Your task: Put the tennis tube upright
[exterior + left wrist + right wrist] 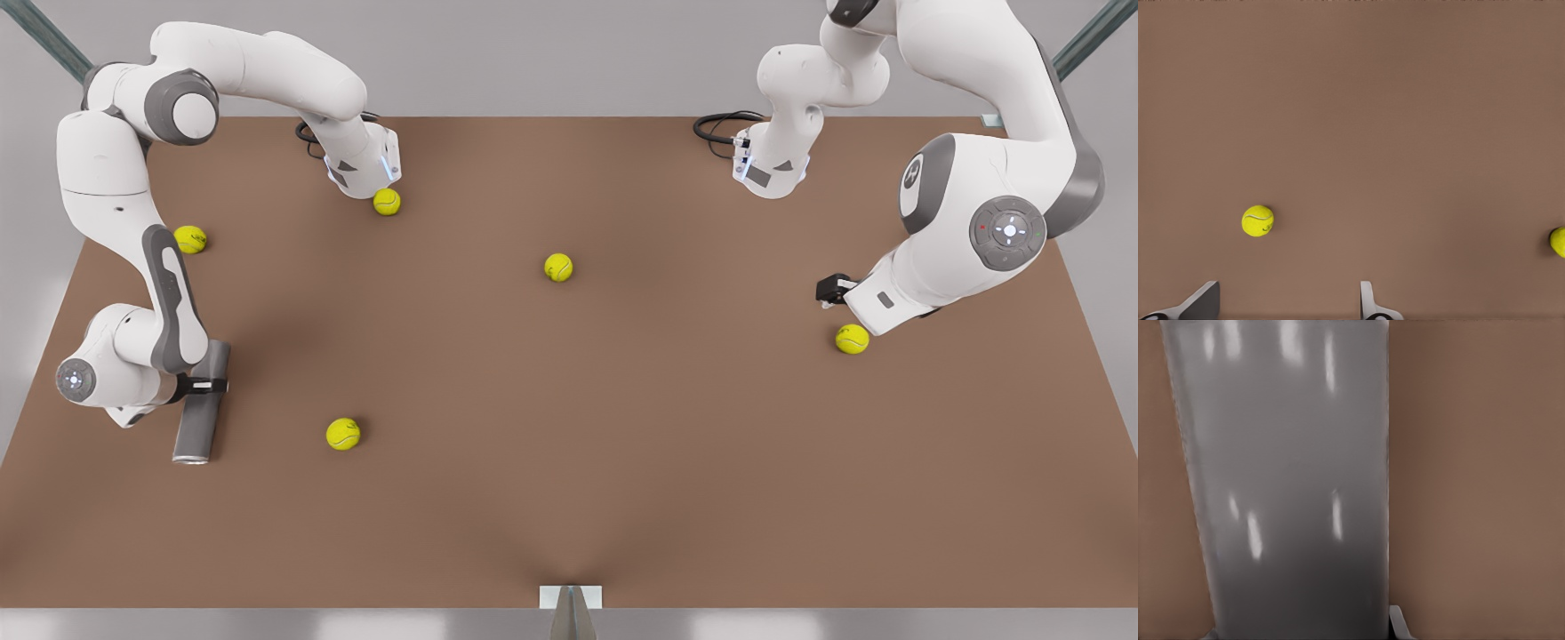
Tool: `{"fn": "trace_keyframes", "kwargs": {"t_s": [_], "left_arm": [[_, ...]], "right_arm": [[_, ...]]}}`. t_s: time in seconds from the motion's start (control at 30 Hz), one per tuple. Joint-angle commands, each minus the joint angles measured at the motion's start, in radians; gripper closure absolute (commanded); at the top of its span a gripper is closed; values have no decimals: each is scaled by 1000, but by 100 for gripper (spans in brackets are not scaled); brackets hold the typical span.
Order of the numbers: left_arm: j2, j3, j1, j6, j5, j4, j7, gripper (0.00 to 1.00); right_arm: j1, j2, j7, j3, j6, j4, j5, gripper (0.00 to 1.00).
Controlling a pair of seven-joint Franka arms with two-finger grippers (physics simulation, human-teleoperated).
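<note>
Item: tennis tube (202,402), dark grey cylinder with a silver rim at the end toward the near edge of the worktop (569,498); location: the front view's left, lying flat on its side, long axis running roughly from far to near. Condition against the task: not upright; nothing in the pictures shows it lifted or tipped, so by my judgement the standing-up is wholly left to do, and only the approach and straddle look accomplished. Right hand (206,385): set across the tube about its middle, black fingers reaching over it from the arm's side; the right wrist view has the tube's grey wall (1288,487) close beneath the camera, with one fingertip (1399,623) just beside its edge; whether the fingers are clenched on the tube or merely astride it I cannot tell. Left hand (832,291): at the front view's right, well apart from the tube, hovering over bare worktop, waiting; its two fingertips (1368,300) stand spread with nothing between them, released. Sundries: five yellow-green tennis balls loose on the worktop, one (852,339) near the left hand, one (343,434) near the tube, apart from it. Remaining, as judged: secure the grip, raise one end, set the tube on its base, let go
</note>
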Motion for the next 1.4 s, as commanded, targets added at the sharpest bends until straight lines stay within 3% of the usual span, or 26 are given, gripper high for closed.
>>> {"fn": "trace_keyframes", "kwargs": {"t_s": [0.0, 0.1, 0.13, 0.5, 0.63, 0.7, 0.83, 1.23, 1.37], "left_arm": [[0, 0, 0, 0, 0, 0, 0, 0], [0, 0, 0, -2, 0, -2, -2, 0], [0, 0, 0, -2, 0, -6, 0, 0], [0, 0, 0, -3, 0, -8, -2, 0], [0, 0, -2, -3, 0, -8, -2, 0], [0, 0, -2, -3, 0, -8, -2, 0], [0, 0, -2, -3, 0, -8, -2, 0], [0, 0, -1, -2, 0, -8, -2, 0], [0, 0, -2, -2, 0, -8, -2, 0]], "right_arm": [[0, 0, 0, 0, 0, 0, 0, 22], [-2, 0, 0, 0, 0, 0, 0, 22], [0, 0, 0, 0, 0, 0, 0, 27], [28, -17, -2, 20, -63, 41, 2, 26], [41, -17, 0, 117, -84, 101, -1, 25], [101, -17, -31, 120, -84, 129, 0, 25], [124, -23, -84, 316, -110, 143, -110, 25], [560, -11, -138, 341, -78, 169, -202, 24], [652, 17, -322, 334, -8, 172, -198, 24]]}}
